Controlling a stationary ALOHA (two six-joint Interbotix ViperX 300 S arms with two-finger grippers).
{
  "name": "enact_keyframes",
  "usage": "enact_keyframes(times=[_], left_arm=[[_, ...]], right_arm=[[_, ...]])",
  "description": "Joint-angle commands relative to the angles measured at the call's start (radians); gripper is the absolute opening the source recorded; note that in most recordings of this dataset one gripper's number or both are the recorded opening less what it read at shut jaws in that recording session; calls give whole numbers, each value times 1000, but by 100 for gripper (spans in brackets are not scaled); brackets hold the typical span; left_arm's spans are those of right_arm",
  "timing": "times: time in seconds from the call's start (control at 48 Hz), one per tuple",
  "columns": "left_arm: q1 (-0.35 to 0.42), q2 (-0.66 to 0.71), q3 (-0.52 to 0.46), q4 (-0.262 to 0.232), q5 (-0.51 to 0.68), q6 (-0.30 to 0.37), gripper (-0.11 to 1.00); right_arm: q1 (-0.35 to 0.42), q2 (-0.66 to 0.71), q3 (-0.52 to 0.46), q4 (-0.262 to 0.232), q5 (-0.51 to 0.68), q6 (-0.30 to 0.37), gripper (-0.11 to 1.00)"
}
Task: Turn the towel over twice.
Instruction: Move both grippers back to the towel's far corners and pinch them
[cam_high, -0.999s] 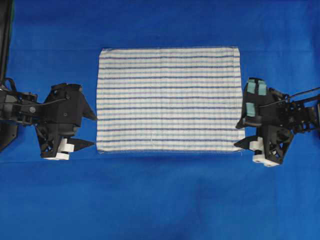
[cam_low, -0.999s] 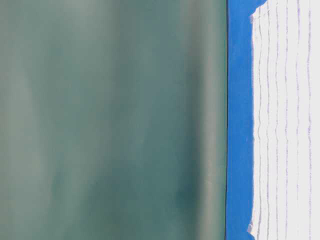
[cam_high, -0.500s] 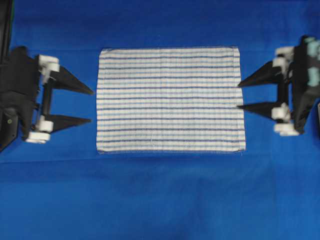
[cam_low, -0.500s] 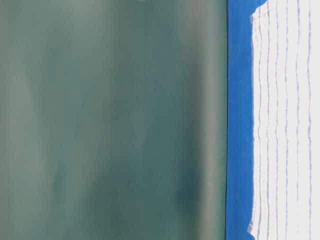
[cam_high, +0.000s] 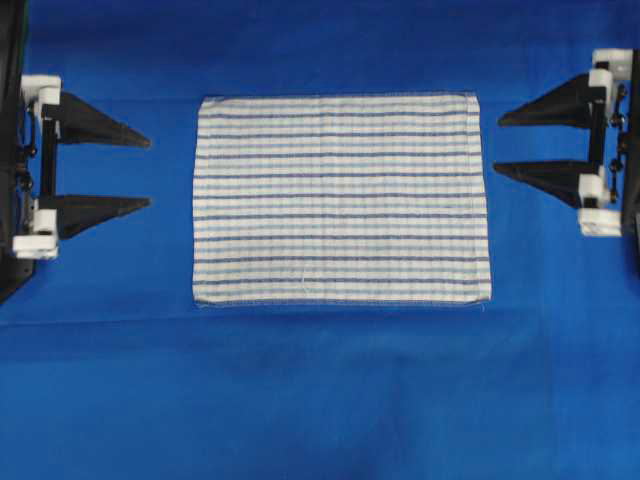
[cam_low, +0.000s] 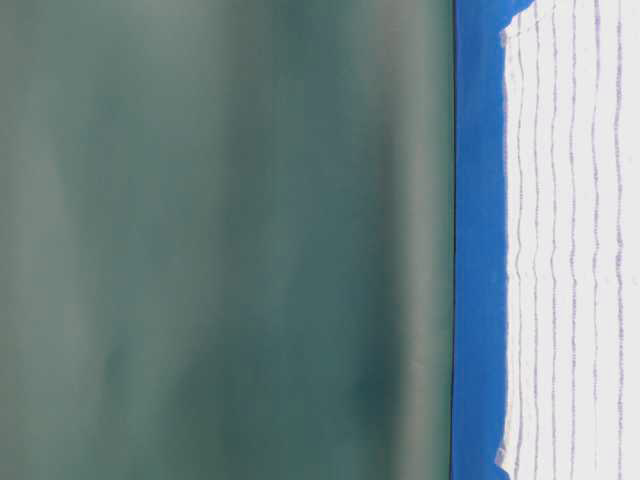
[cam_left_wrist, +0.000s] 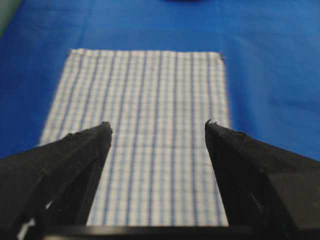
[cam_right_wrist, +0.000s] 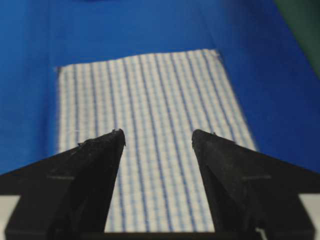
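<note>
Towel (cam_high: 340, 198) white with dark and light blue stripes, hemmed, lying flat mid-table on blue cover (cam_high: 320, 400). Left gripper (cam_high: 148, 172) and right gripper (cam_high: 497, 144) both spread wide, empty, now pulled back farther from towel's side edges than before.

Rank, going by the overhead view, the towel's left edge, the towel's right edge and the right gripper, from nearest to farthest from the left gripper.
1. The left edge of the towel, facing the left gripper across bare blue cloth.
2. The right edge, on the towel's far side.
3. The right gripper, past that edge at the view's right.
</note>
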Motion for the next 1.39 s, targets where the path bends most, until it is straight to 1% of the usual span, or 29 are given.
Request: enact_keyframes(times=[0.0,0.229,0.396,0.562,0.729,0.854,0.979,1.103,1.228,1.312,1.374], left_arm=[[43,37,-3,3,-31,2,70],[175,161,9,3,-97,5,70],[235,293,6,3,-143,43,70],[288,443,-14,3,-202,51,70],[365,604,-34,3,-261,51,70],[396,707,-40,3,-333,51,70],[420,799,-48,3,-394,51,70],[448,871,-57,3,-428,51,70],[471,922,-66,3,-442,51,70],[480,937,-69,3,-440,52,67],[480,945,-69,3,-439,57,60]], right_arm=[[-51,31,-12,-3,-9,-2,62],[-201,175,-18,-3,-17,-2,62],[-290,288,-11,-2,-43,-2,62],[-370,407,-2,-3,-110,-3,62],[-443,543,12,-3,-213,-9,62],[-476,641,12,-3,-295,-17,62],[-499,712,3,-3,-331,-25,62],[-518,767,-5,-3,-339,-37,62],[-523,790,-5,-3,-339,-43,62],[-522,792,-5,-3,-339,-43,61],[-523,793,-5,-3,-339,-44,60]])
